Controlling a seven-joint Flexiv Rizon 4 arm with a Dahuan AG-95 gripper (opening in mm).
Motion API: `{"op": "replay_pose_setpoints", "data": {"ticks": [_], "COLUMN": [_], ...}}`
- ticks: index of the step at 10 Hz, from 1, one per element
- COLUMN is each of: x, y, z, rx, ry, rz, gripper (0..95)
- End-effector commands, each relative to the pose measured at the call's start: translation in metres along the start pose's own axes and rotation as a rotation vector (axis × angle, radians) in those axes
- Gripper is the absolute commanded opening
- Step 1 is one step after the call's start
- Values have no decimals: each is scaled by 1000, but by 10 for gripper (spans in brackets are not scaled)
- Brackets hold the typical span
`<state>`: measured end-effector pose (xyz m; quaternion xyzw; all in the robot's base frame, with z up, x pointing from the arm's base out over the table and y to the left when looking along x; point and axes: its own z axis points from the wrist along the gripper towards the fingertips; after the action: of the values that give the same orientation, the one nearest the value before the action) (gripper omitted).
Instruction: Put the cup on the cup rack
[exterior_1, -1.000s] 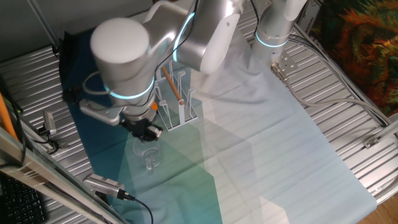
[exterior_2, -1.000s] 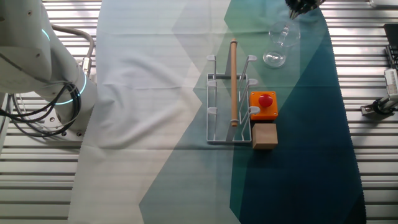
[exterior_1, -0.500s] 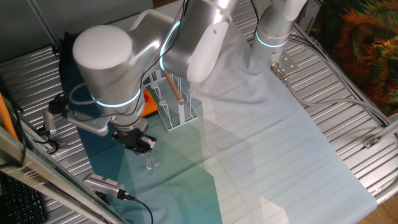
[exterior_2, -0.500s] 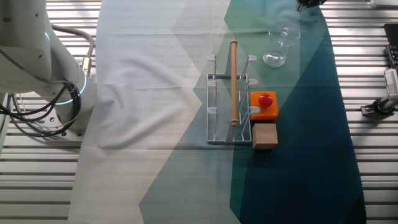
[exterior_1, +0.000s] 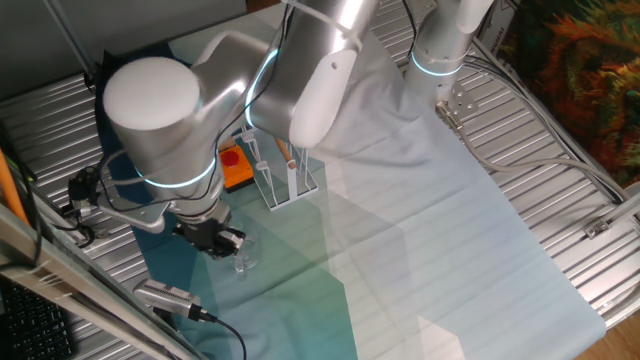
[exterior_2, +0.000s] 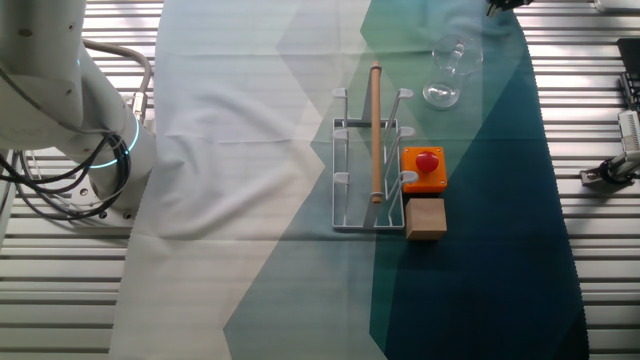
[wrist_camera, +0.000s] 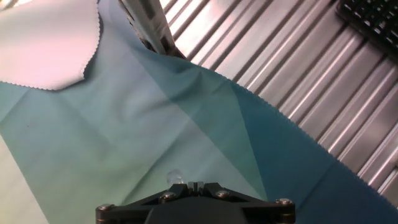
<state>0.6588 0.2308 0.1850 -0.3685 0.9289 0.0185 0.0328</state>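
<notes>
Cup (exterior_2: 446, 74): small clear glass mug, sitting upright on the teal part of the cloth, mouth up; the handle is hard to make out through the glass. In one fixed view the cup (exterior_1: 241, 256) is showing only partly, just below the arm's wrist. It is standing free, touching nothing else.

Cup rack (exterior_2: 367, 165): white frame of thin upright pegs on a rectangular base, standing upright near mid-cloth. A wooden rod is lying along its top. Rack is standing near the cup but apart from it.
</notes>
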Motion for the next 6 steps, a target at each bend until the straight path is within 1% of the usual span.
{"op": "replay_pose_setpoints", "data": {"ticks": [1,2,4,5,6], "x": [-2,-5,-11,-13,-15], "y": [0,-1,-1,-2,-2], "z": [1,3,6,7,7], "rx": [0,3,10,13,11], "ry": [8,12,41,49,47], "rz": [-18,-22,-24,-22,-20], "gripper": [0,0,0,0,0]}}
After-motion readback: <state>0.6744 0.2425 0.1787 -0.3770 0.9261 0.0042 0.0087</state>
